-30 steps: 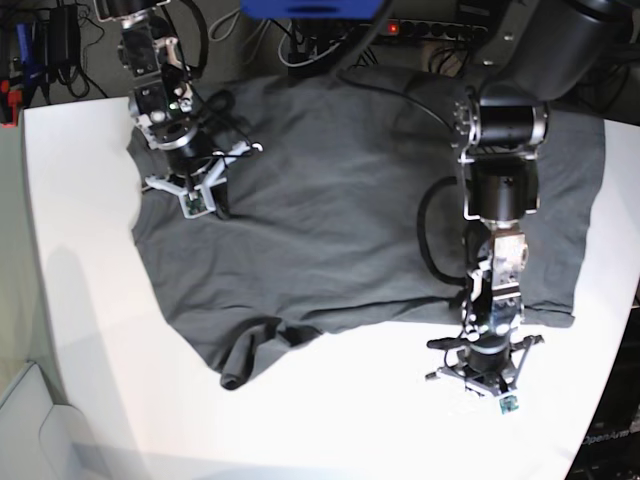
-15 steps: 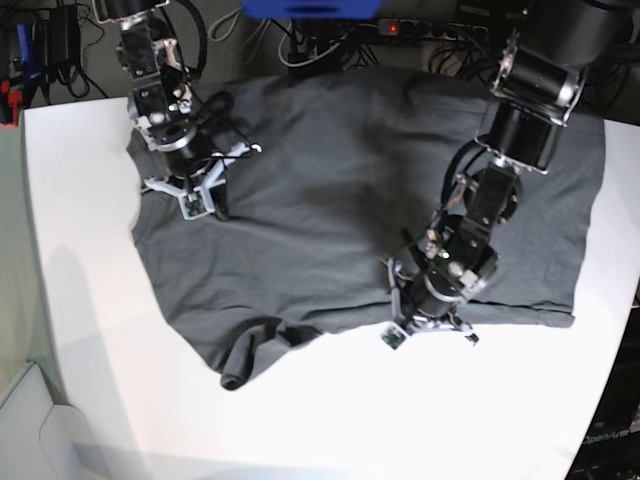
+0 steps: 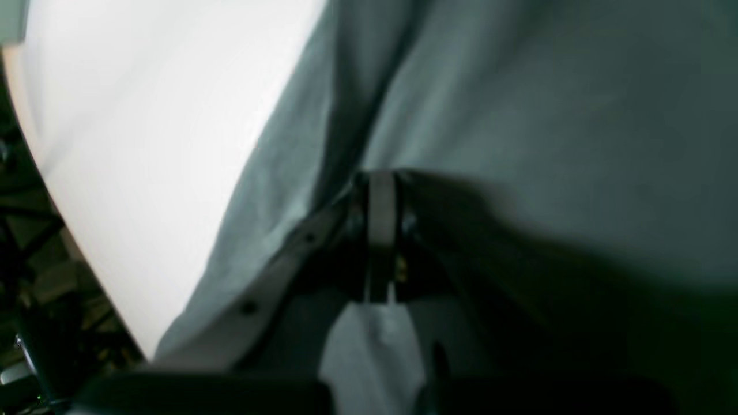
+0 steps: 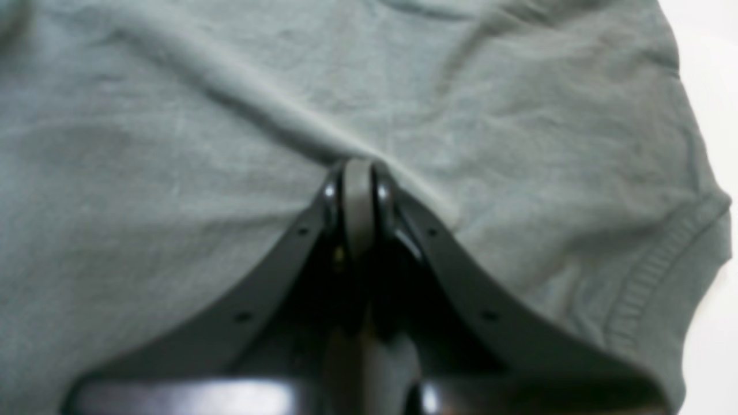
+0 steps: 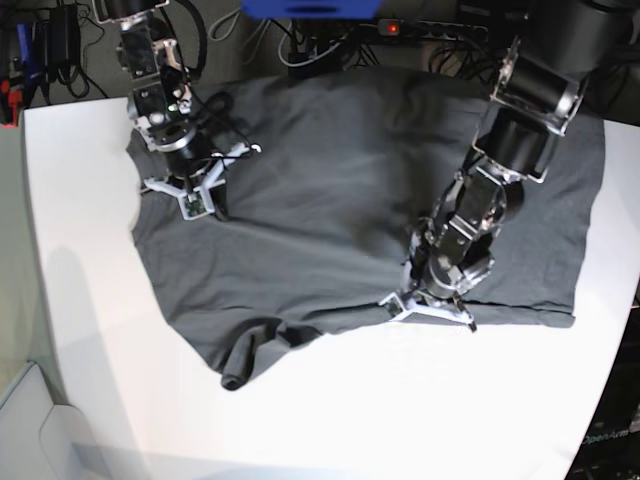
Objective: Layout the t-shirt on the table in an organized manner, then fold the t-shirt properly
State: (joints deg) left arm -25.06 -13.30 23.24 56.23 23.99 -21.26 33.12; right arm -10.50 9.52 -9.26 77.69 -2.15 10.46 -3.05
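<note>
The left gripper (image 5: 428, 312) is lowered onto the near hem of the t-shirt (image 5: 340, 200), jaws pressed together on a raised crease of cloth. The right gripper (image 5: 193, 203) is set near a sleeve, jaws likewise pinching a ridge of fabric. The dark grey shirt is spread across the white bench (image 5: 90, 300), its near-left corner rumpled.

The right gripper (image 4: 358, 190) has its fingers (image 4: 358, 207) pressed together on the grey t-shirt (image 4: 173, 173) — a ridge of cloth runs up-left from the tips. A hemmed sleeve edge lies right, beside the white tabletop (image 4: 712, 69).
</note>
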